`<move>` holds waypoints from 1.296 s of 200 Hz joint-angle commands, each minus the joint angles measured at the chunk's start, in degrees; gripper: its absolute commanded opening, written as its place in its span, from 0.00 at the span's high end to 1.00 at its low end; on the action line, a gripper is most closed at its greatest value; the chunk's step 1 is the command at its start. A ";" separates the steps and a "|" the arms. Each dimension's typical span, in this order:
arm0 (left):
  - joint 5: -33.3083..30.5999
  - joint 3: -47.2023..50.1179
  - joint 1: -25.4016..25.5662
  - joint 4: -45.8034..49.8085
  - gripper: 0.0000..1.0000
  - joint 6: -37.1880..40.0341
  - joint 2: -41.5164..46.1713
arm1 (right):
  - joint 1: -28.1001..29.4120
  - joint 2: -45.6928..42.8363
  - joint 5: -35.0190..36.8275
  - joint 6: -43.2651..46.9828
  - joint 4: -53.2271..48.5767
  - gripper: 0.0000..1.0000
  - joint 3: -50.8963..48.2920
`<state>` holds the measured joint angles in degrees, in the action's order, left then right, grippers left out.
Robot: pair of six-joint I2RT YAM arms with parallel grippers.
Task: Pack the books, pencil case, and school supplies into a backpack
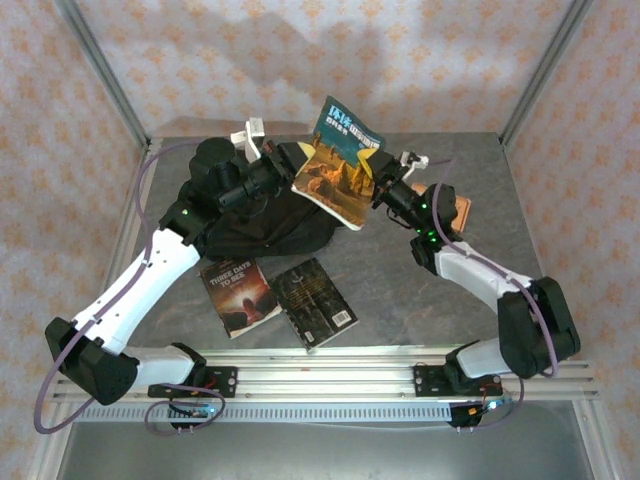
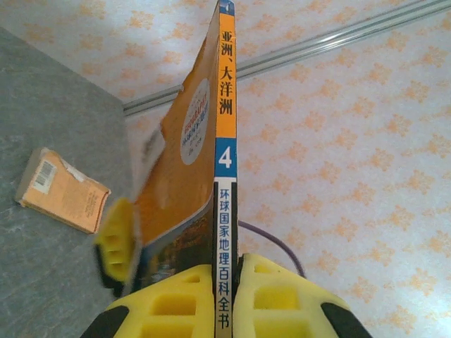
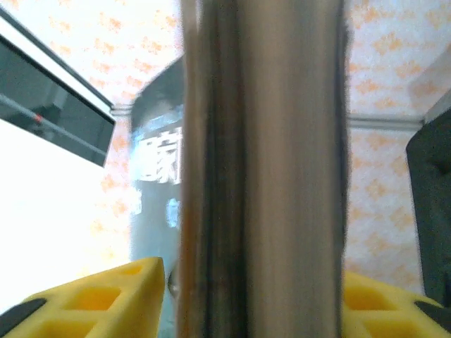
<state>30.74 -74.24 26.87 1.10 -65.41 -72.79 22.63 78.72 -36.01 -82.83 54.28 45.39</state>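
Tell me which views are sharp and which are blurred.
Top external: sharp, evenly lit, soft shadows on the back wall. Left wrist: the blue-and-orange book spine crisp, right claw's finger blurred. Right wrist: book's edge too near, smeared; left side washed out.

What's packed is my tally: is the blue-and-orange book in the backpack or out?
Out. The blue-and-orange book is held in the air by the backpack, its spine pinched in the left claw.

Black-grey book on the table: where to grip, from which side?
Probably its right long edge, from the right: the black-grey book lies flat, the reddish book close on its left, bare table on its right.
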 commanded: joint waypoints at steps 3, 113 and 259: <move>1.34 1.93 0.19 -0.82 1.00 2.51 1.32 | -1.05 -5.57 -1.51 7.72 -8.91 0.70 2.47; 17.60 7.62 0.10 -2.77 0.42 9.72 2.99 | -2.33 -9.83 -19.70 34.18 -36.03 1.00 9.58; 12.13 10.95 -1.38 -13.07 1.00 8.44 4.59 | -2.16 -13.08 -9.31 29.71 -36.61 0.08 5.47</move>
<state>48.40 -63.64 26.13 -2.68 -54.63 -71.59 20.10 68.88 -53.10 -46.09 10.39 55.68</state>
